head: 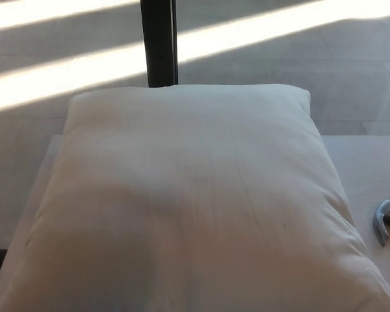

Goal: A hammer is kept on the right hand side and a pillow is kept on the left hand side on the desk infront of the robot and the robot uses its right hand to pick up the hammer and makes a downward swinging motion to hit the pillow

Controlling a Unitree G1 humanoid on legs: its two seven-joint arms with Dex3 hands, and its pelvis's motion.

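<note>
Head view: pillow [188,201] beside hammer [388,220] on desk [370,162].

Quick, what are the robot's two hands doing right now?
Left hand: not in view, cannot be told.
Right hand: not in view either; the hammer lies untouched on the desk beside the pillow.
</note>
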